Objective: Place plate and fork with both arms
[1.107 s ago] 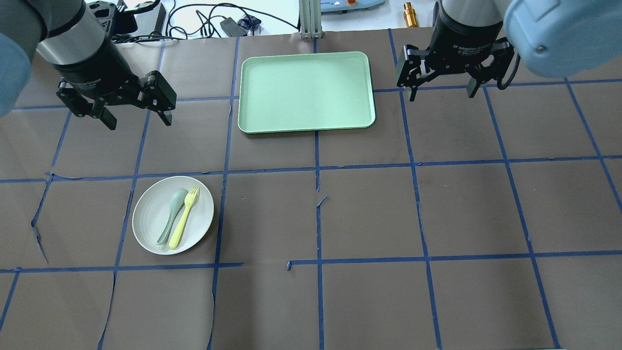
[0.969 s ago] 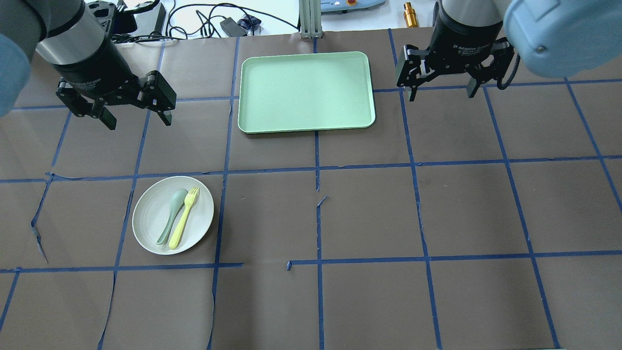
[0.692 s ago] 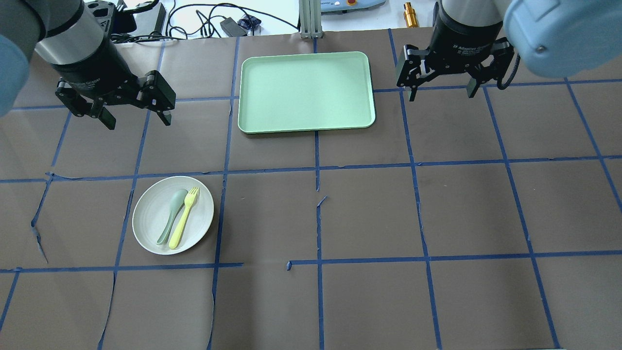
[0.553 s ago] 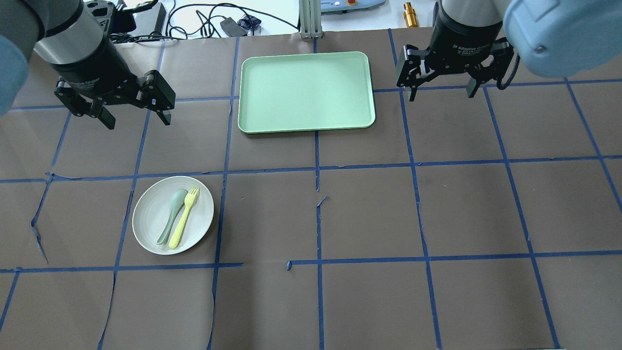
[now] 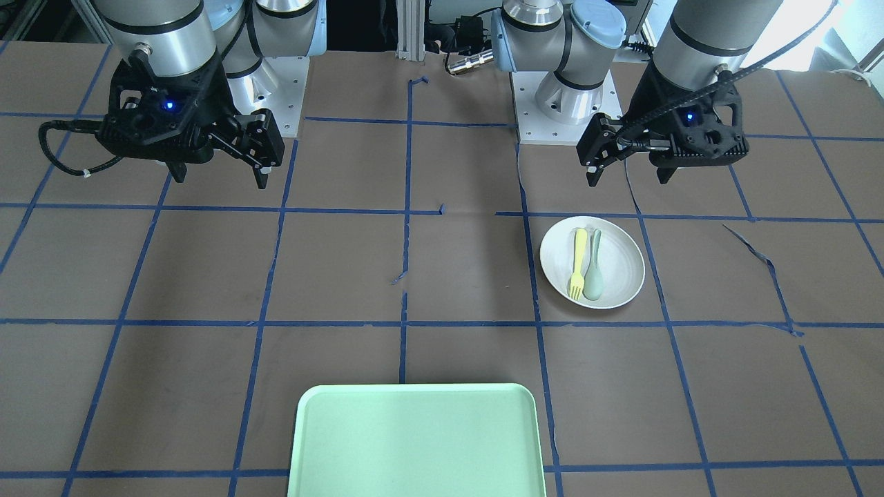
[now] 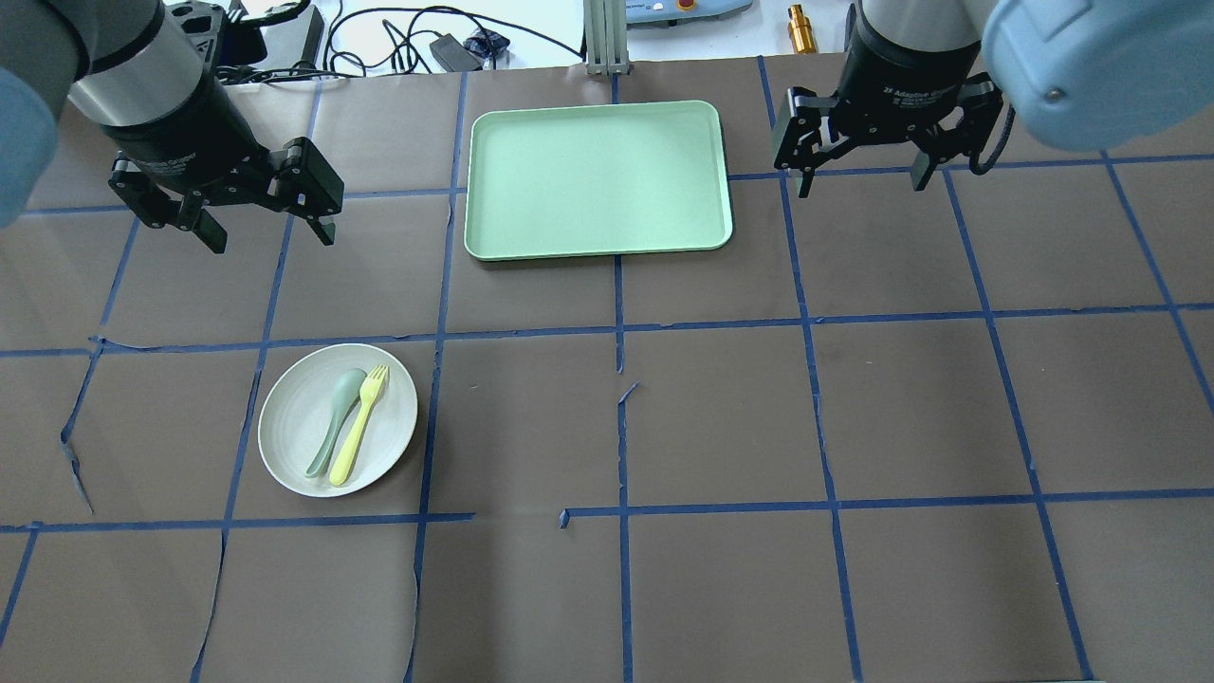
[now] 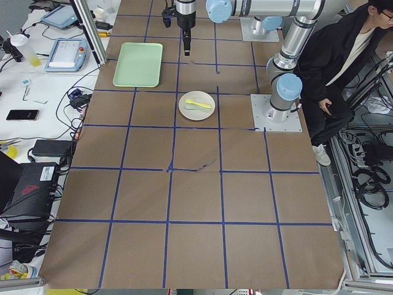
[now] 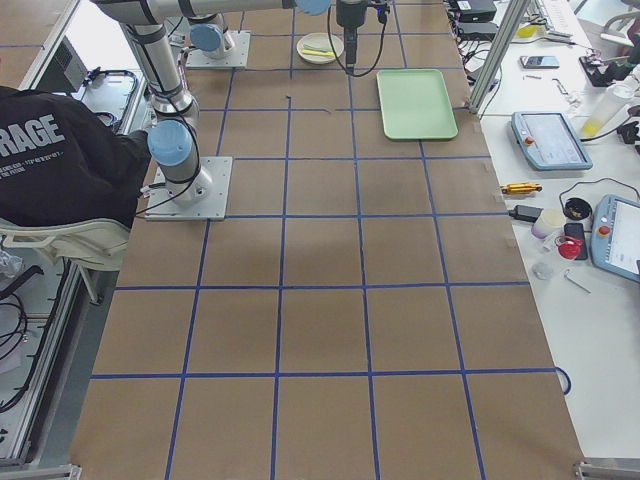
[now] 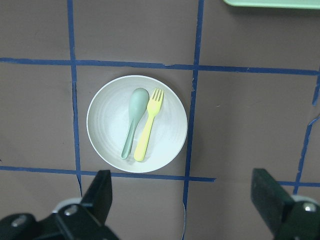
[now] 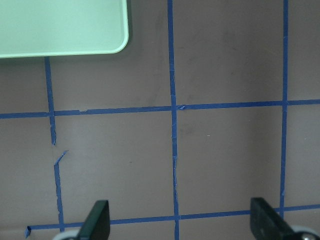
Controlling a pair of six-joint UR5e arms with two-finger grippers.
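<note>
At the left we see the left arm [image 6: 133,81] hanging above the worktop [image 6: 721,417], its jaws spread wide and holding nothing. Its wrist camera looks straight down on the plate [image 6: 289,417], which sits well clear of the jaws.

The plate rests flat on the worktop in the left half, inside a square of blue tape, nearer the robot than the tray [image 6: 597,175]. In it lies the fork [image 6: 360,425], tines pointing away from the robot, just to the right of a grey-green spoon [image 6: 335,422]. The two lie almost parallel and close together. We cannot tell whether their handles touch.

Farther along, the mint-green tray sits at the far edge of the worktop near the middle, well apart from the plate.

At the right, the right arm [image 6: 915,19] hangs just beyond the tray's right edge, above bare worktop. Its jaws are also spread wide and grip nothing.
</note>
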